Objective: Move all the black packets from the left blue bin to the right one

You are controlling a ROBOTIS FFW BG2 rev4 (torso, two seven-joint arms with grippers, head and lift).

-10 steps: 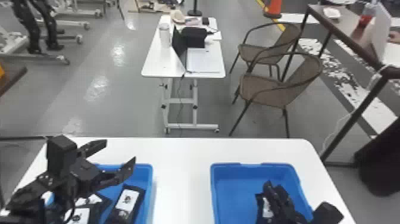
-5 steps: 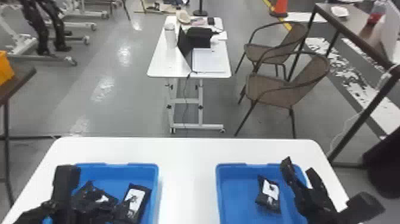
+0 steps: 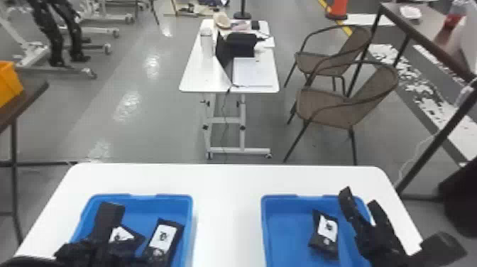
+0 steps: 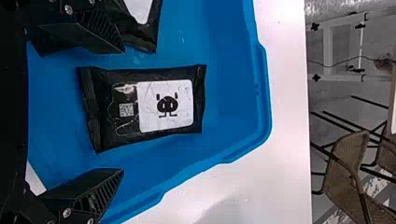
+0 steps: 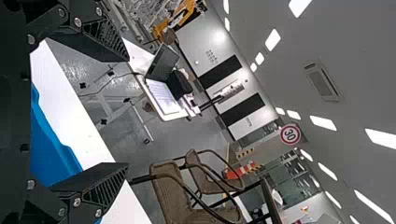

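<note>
Over the left blue bin, an open, empty hand

The left hand has its two fingers spread wide, with a black packet lying label-up in the bin between them in the wrist view. Beside that one lies another packet, partly hidden by the hand. Across the white bench, the right hand is at the right bin's outer side, fingers also well parted and empty, near a third packet resting inside.
</note>
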